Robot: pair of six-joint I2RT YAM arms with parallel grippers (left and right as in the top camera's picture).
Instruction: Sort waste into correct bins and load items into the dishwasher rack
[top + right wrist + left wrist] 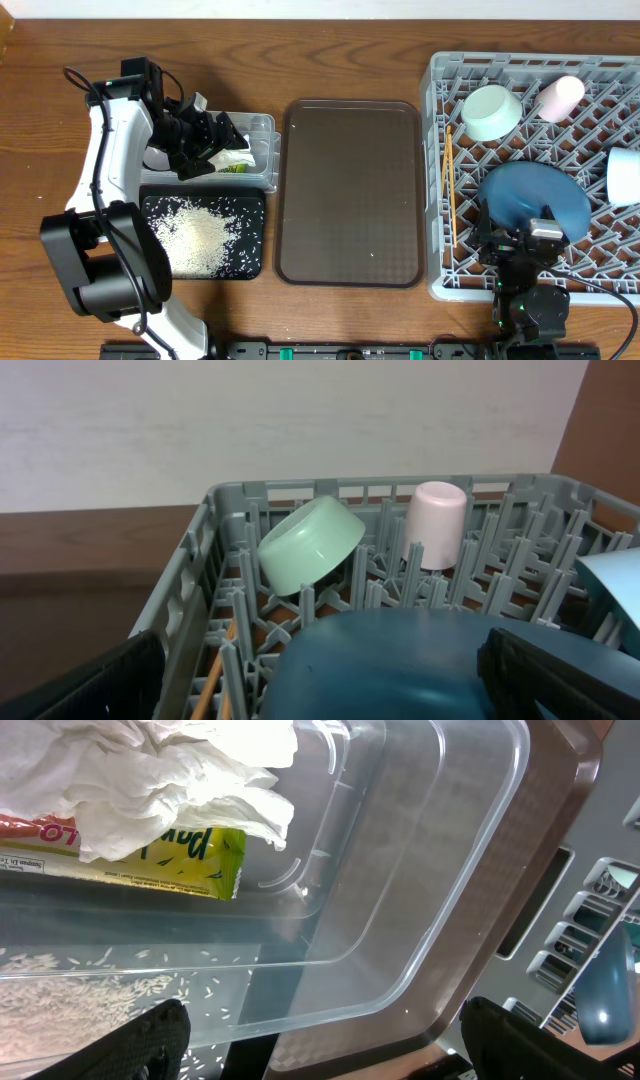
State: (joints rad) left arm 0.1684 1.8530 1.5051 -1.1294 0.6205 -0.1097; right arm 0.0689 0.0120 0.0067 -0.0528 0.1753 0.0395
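Observation:
My left gripper (207,142) hangs open over the clear tub (262,150) with nothing between its fingers (150,1040). In the tub lie a crumpled white tissue (180,780) and a yellow-green wrapper (175,855). White rice grains (200,235) are heaped in the black tray (250,262). The grey rack (440,150) holds a mint bowl (490,112), a pink cup (560,95), a white cup (625,175), wooden chopsticks (450,190) and a blue plate (535,198). My right gripper (525,250) stands open at the plate's near edge (400,670).
A large brown serving tray (350,190) lies between the bins and the rack. The mint bowl (310,545) and pink cup (435,525) lean on pegs at the rack's far side. Bare wooden table (60,60) surrounds everything.

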